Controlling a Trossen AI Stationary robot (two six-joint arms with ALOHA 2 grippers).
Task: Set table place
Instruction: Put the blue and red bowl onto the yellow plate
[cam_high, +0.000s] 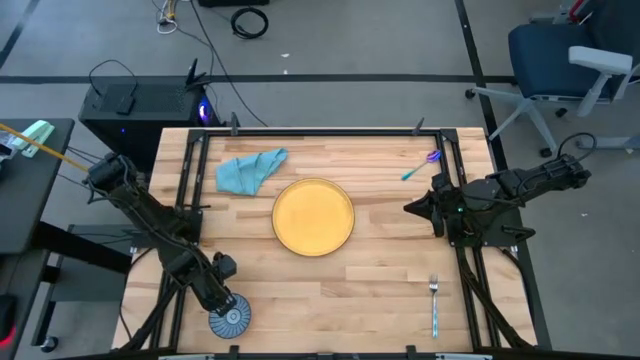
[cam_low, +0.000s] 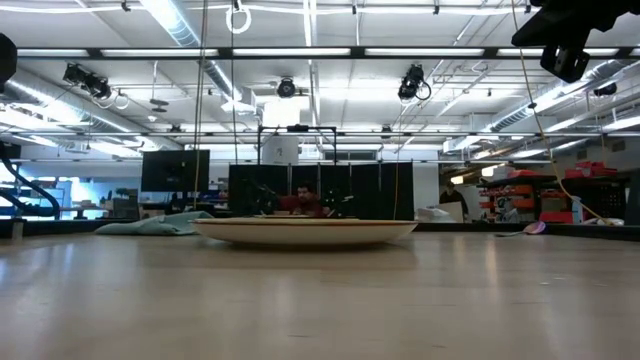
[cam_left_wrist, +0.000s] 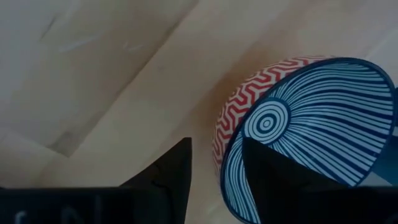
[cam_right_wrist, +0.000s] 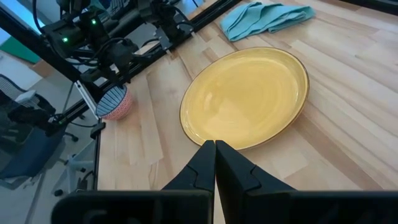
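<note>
A bowl (cam_high: 232, 320), blue-striped inside and red zigzag outside (cam_left_wrist: 239, 99), stands on its base on the table (cam_high: 380, 290) near the front left corner. My left gripper (cam_left_wrist: 216, 142) is open and points steeply down over the bowl's rim, one finger inside the bowl and one outside. A yellow plate (cam_high: 313, 216) lies flat mid-table. My right gripper (cam_high: 407, 208) is shut and hovers right of the plate, holding nothing. My left gripper straddles the bowl's wall at the rim (cam_left_wrist: 227, 155) from above. A strip of table shows between the outer finger (cam_left_wrist: 174, 174) and the wall. Whether the inner finger (cam_left_wrist: 267, 177) touches the striped inside, I cannot tell.
A crumpled teal cloth (cam_high: 250, 170) lies behind the plate to the left. A purple and teal spoon (cam_high: 420, 166) lies at the far right. A fork with a blue handle (cam_high: 434, 305) lies near the front right. Bare wood shows between the plate and the table's near edge.
</note>
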